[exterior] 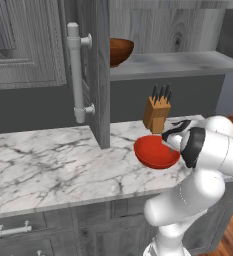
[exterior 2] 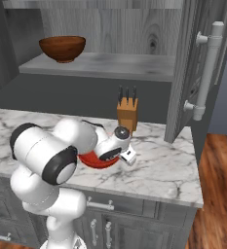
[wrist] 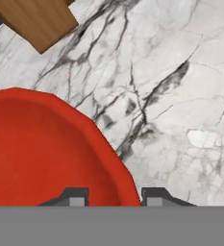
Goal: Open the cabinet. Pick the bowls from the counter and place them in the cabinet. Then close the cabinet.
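Gripper [wrist: 111, 196] open around the red bowl's [exterior: 155, 152] rim

The bowl sits on the counter [exterior: 53, 165] just before the knife block [exterior: 156, 115]; I'd lift straight, keeping it level, clear of the block.

Two bowls: one red [exterior: 156, 152] on the counter [exterior: 53, 165], one brown [exterior 2: 62, 48] on the cabinet [exterior 2: 110, 65] shelf at about 11 o'clock from it. One knife block [exterior 2: 127, 113], holding perhaps six knives. Two door handles [exterior: 78, 72], one per open door.
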